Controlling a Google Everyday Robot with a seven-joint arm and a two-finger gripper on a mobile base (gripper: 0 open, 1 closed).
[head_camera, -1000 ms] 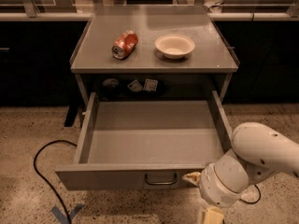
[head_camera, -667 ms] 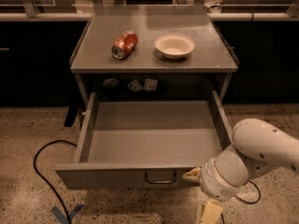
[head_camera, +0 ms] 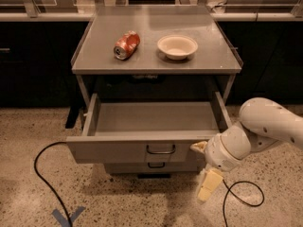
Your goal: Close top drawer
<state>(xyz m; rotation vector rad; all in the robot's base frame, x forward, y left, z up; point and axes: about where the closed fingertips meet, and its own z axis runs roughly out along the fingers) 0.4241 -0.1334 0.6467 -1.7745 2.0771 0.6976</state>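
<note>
Top drawer [head_camera: 113, 150], flat grey metal, loop handle: further in than before, still open under table [head_camera: 94, 41]. Gripper [head_camera: 204, 167] at its right front corner, jaws spread, one cream finger against the panel.

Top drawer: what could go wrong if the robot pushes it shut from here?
The gripper sits at the right end of the wide grey metal top drawer, away from its small dark centre handle; an off-centre push may skew and jam it.
A hard stop could roll the dented red can lying on its side on the grey cabinet top.
</note>
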